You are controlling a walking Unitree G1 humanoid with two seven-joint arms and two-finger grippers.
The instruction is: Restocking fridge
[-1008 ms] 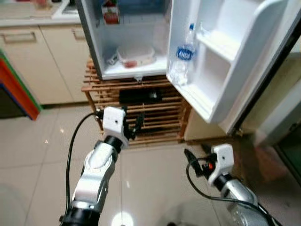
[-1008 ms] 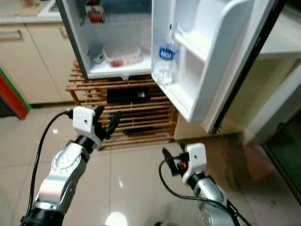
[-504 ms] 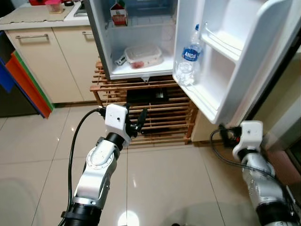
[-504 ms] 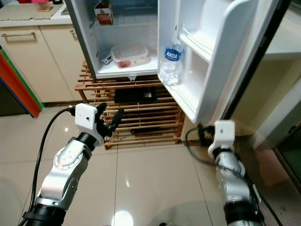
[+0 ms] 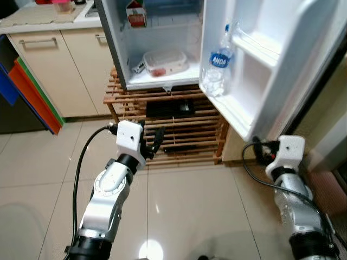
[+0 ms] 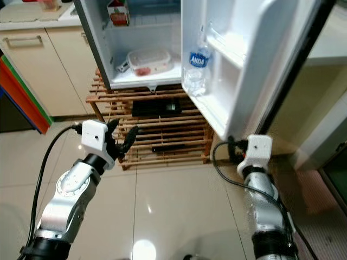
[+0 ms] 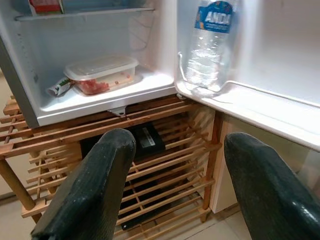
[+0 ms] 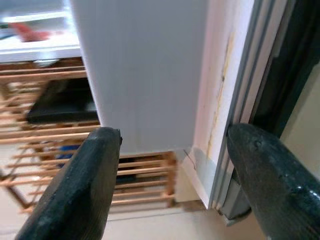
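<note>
Fridge (image 5: 162, 49) stands open on a wooden rack (image 5: 179, 130), its door (image 5: 260, 65) swung wide to the robot's right, with a water bottle (image 5: 218, 67) in the door's bottom shelf and a food box (image 5: 164, 62) on the fridge floor near its front edge. Both grippers are spread and empty: the left gripper (image 5: 152, 143) hovers before the rack's front edge, and the right gripper (image 8: 170, 150) sits just in front of the door's free edge, near its lower corner. Whichever arm moves next should probably pass beneath that corner and approach from the open floor (image 5: 179, 216) at the rack's front.
</note>
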